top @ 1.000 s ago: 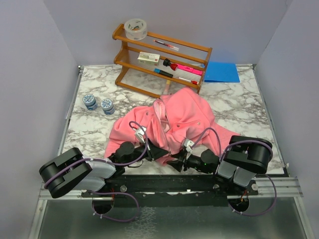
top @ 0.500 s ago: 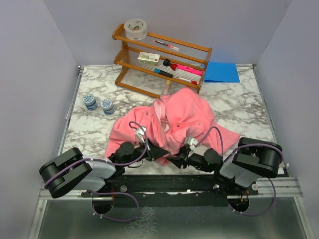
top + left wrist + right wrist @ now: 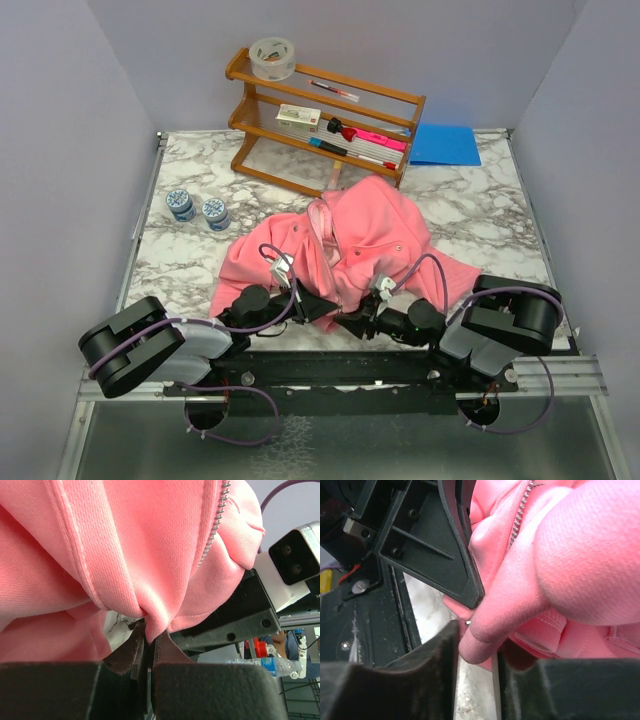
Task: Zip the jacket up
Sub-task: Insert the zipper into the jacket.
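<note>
The pink fleece jacket [image 3: 350, 245] lies crumpled on the marble table [image 3: 480, 200], its hem toward the arms. My left gripper [image 3: 326, 306] is at the hem's near edge. In the left wrist view it [image 3: 149, 636] is shut on a pinch of pink hem, with the zipper teeth [image 3: 215, 525] running up above. My right gripper [image 3: 352, 322] is just right of it at the same hem. In the right wrist view it [image 3: 477, 647] has a fold of the jacket [image 3: 560, 545] loose between its open fingers, beside a row of zipper teeth [image 3: 520, 515]. The two grippers almost touch.
A wooden rack [image 3: 325, 120] with pens and a tape roll [image 3: 272, 57] stands at the back. A blue folder [image 3: 445, 144] lies at the back right. Two small jars [image 3: 197, 207] stand at the left. The black rail [image 3: 330, 370] runs along the near edge.
The right arm's elbow has swung out to the right, and its gripper has slid slightly left toward the left gripper. The left arm and the jacket have barely moved.
</note>
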Tool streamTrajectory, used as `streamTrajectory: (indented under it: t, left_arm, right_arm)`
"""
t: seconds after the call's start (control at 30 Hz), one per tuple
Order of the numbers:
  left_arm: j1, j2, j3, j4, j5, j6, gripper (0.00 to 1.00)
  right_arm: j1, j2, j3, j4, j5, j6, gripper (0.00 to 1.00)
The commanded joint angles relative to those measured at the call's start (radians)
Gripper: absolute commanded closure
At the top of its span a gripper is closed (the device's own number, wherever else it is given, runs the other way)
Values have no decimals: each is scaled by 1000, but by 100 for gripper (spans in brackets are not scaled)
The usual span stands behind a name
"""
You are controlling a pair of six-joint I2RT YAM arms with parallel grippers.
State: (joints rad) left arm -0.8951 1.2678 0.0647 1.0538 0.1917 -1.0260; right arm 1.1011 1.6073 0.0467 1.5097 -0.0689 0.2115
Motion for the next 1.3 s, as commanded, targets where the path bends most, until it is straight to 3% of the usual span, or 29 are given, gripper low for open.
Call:
streamTrajectory:
  t: [0.0, 0.2, 0.63, 0.77, 1.27]
  left_arm:
    - [-1, -1, -14, 9, -1, 1, 100]
    - [-2, 5, -11, 8, 1, 3, 100]
    - [-1, 16, -8, 9, 2, 3, 100]
    - [-2, 19, -5, 8, 3, 4, 100]
    - [-2, 22, -2, 9, 7, 3, 100]
  right_arm:
    - [8, 13, -19, 107, -6, 21, 61]
    - [8, 31, -8, 116, -7, 18, 61]
    - [8, 91, -1, 200, -9, 38, 72]
    - [8, 86, 0, 204, 2, 32, 61]
    - [8, 49, 12, 190, 19, 8, 59]
